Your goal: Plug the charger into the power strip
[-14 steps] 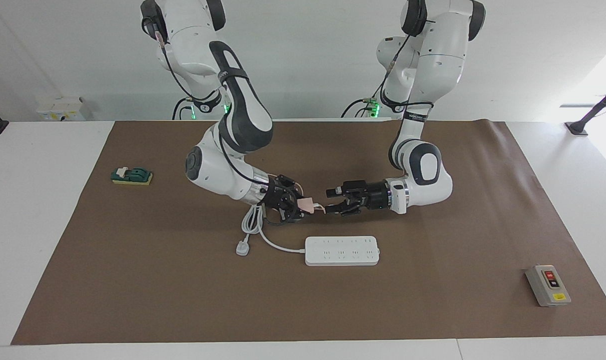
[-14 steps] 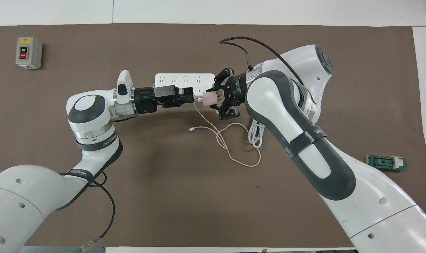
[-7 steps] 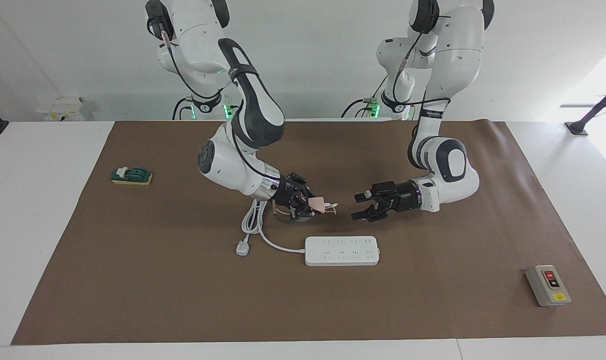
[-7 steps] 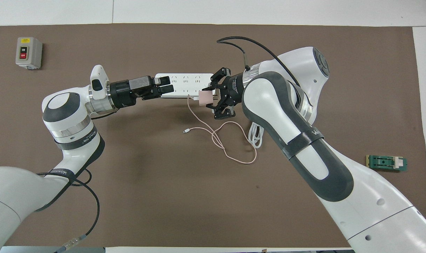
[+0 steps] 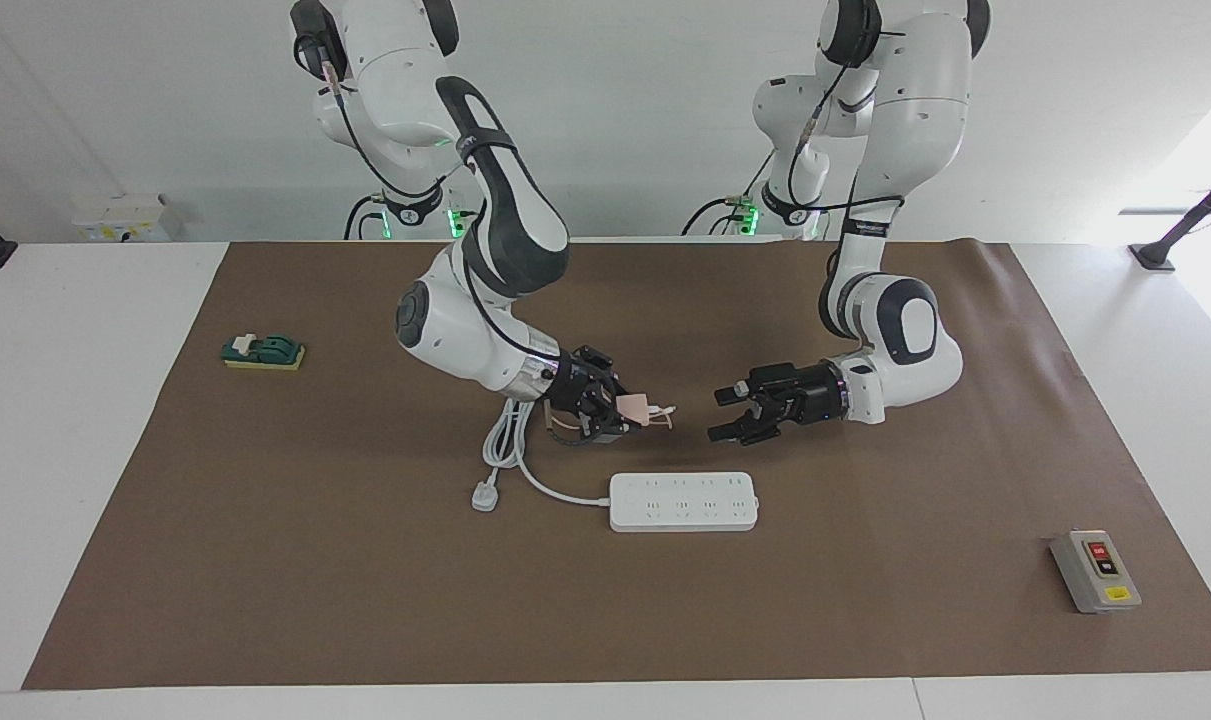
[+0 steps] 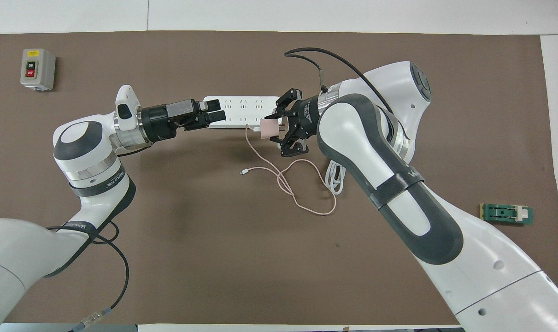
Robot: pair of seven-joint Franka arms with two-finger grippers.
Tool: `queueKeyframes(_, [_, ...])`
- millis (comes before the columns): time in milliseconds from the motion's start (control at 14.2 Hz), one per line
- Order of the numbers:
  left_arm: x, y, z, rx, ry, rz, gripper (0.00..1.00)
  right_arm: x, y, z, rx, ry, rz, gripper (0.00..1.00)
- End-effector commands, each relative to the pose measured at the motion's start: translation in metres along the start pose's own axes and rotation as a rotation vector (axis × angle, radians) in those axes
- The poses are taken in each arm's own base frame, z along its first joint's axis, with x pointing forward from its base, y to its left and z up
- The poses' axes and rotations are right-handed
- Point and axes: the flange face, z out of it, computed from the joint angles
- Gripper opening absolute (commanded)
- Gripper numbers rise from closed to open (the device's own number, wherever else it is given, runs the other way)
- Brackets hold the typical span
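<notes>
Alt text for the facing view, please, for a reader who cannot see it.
The right gripper holds a small pale-pink cube charger in the air over the brown mat, near a long flat white power strip. The left gripper, fingers open and empty, hangs apart from the charger. A grey switch box lies toward the left arm's end.

Brown mat (image 5: 365, 560) on a white table (image 5: 75, 420). The charger (image 5: 633, 406) is pale pink, its thin cable (image 6: 302, 203) pink too. The strip (image 5: 683, 501) is plain white, like its cord (image 5: 510, 445). Grey switch box (image 5: 1095, 571) — one red button, one black, a yellow label. Dark green block (image 5: 263, 351) on a yellow base. Arms white with dark grey bands — grippers black.
</notes>
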Motion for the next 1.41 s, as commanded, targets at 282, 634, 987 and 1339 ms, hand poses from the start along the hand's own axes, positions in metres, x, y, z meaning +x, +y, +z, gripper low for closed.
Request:
queueKeyframes(282, [0.003,0.001,0.058,-0.057,-0.025,0.025,1.0,-0.002,-0.003,-0.001,0.013,-0.016,0.017,0.0])
queueKeyframes(634, [-0.005,0.0,0.078,-0.029,-0.02,0.023,1.0,0.0,-0.004,-0.003,0.017,-0.017,0.026,0.0])
queueKeyframes(987, [-0.018,-0.018,0.073,0.01,-0.025,-0.008,1.0,0.001,-0.005,-0.005,0.018,-0.019,0.028,0.0])
queueKeyframes(1339, [-0.024,-0.02,0.075,0.017,-0.038,-0.028,1.0,0.001,-0.006,-0.007,0.021,-0.02,0.029,0.0])
